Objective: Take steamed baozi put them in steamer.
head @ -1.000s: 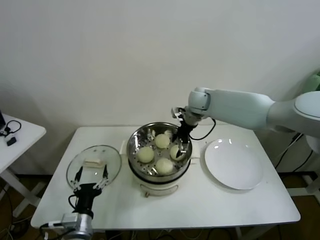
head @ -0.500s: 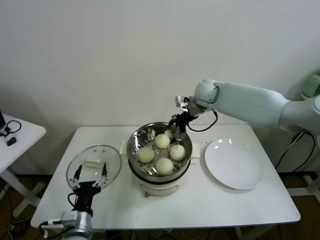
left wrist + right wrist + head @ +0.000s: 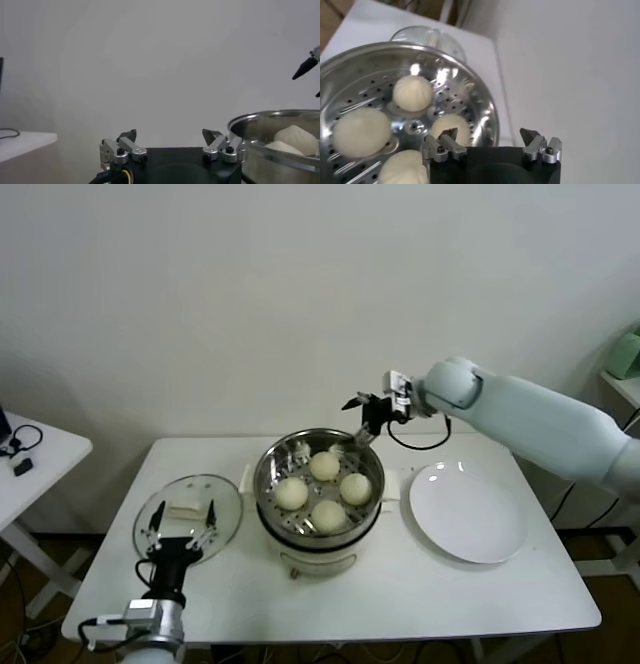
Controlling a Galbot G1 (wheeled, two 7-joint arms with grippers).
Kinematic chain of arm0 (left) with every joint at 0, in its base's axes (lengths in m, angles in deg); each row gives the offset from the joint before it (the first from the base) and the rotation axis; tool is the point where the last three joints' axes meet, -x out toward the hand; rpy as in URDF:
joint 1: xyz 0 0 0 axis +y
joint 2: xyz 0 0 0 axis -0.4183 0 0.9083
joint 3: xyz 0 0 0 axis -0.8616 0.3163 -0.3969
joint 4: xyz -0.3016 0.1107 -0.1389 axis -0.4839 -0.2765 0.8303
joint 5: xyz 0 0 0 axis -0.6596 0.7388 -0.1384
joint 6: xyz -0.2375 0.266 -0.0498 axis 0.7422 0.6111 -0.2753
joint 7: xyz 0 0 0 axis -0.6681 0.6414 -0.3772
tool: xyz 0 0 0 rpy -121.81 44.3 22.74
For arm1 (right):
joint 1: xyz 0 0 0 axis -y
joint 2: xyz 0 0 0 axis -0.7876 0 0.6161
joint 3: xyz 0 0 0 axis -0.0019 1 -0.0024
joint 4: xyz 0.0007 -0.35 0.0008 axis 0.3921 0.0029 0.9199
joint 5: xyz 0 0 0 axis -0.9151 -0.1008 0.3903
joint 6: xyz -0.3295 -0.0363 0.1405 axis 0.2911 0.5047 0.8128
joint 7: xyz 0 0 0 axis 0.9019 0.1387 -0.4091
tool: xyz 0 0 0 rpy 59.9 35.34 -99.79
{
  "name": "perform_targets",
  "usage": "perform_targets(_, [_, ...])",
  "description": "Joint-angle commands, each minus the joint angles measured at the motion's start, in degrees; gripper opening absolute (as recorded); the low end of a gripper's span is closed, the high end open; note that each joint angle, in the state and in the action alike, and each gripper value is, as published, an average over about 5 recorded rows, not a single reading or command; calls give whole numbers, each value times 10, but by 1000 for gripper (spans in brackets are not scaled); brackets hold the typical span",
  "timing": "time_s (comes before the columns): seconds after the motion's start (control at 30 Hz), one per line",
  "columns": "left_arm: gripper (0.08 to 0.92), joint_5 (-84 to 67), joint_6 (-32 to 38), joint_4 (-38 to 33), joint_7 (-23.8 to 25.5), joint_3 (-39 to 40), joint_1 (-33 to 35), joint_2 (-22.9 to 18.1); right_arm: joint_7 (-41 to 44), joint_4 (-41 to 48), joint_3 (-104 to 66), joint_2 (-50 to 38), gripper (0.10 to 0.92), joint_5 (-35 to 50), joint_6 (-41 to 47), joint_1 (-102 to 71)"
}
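Several cream-white baozi (image 3: 324, 466) lie on the perforated tray of the steamer (image 3: 268, 469), a shiny steel pot on a cream base at the table's middle. My right gripper (image 3: 358, 422) hangs open and empty just above the pot's far right rim. The right wrist view looks past its own gripper (image 3: 489, 133) down at the baozi (image 3: 412, 93) in the steamer (image 3: 485, 107). My left gripper (image 3: 184, 514) is open near the front left, over the glass lid. In its wrist view that gripper (image 3: 169, 133) is empty, with the steamer (image 3: 260, 160) and a baozi (image 3: 297, 139) beyond.
A round glass lid (image 3: 200, 487) lies flat left of the steamer. An empty white plate (image 3: 468, 509) sits to its right. The white table (image 3: 400, 594) has bare room along the front. A small side table (image 3: 40, 454) stands at far left.
My right gripper has risen out of the steamer and drawn back to the right, staying open. The baozi it stood over stays in the tray. The left arm has barely shifted.
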Motion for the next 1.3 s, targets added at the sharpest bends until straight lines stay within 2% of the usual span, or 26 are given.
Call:
perform_targets(0.03, [823,21,20,-3,18,-6,-1,-1,-161,-141,-347,-153,823,-56,-36,-296])
perform_targets(0.2, [823,17,25,-8,21,-7,7,-10,-205,-200,-539,-162,823,-74,-67,-492])
perform_targets(0.4, [823,8,26,-13,28,-12,16,-11,-230,-245,-749,-71,823,-127,-119,-718])
perform_targets(0.57, [823,6,28,-8,28,-18,17,-15,-233,-271,-852,13,823,-142,-170,-847])
perform_targets(0.7, [823,-1,31,-4,35,-27,21,-16,-231,-286,-903,75,823,-155,-203,-920])
perform_targets(0.87, [823,-53,14,-10,76,-42,34,-12,-222,-290,-933,153,823,-159,-233,-980])
perform_targets(0.97, [823,-59,13,-8,84,-47,33,-14,-216,-291,-942,188,823,-162,-240,-1002])
perform_targets(1.3, [823,-33,17,-11,66,-39,37,-17,-207,-301,-947,232,823,-154,-253,-1059])
